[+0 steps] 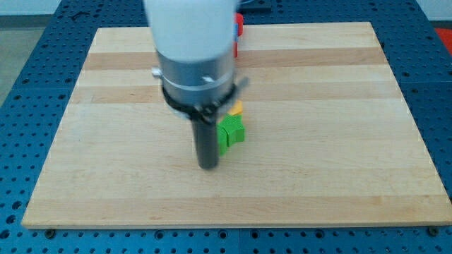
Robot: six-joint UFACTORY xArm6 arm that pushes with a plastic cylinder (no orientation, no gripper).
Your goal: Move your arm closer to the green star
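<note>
**benchrat:** Front edge of the tabletop [233, 215] sits closest to the camera: pale wood boards, bare along the view's bottom. It rests on a blue surface full of holes [21, 63]. I can't make out any label, brand or writing anywhere.

**pushbot_fan:** Where's the green one?

**benchrat:** The green block [232, 132] is near the middle of the board, slightly toward the view's right of centre. Bright green and chunky, with notched edges, but the rod covers its left part, so I can't swear to a star shape from this shot. A yellow block [236, 108] peeks out just above it, mostly hidden, shape unclear. Up at the view's top edge there's a red block [239, 25], also half covered by the arm.

**pushbot_fan:** And the arm?

**benchrat:** It comes down from the view's top, a white body with a grey collar, then the dark rod [207, 137] pointing straight down. My tip [208, 166] lands just to the view's left of the green block and a bit lower. The rod looks to be touching the block's left side, or as good as. No pincer on this rig, so nothing opens, closes or holds anything.
</note>
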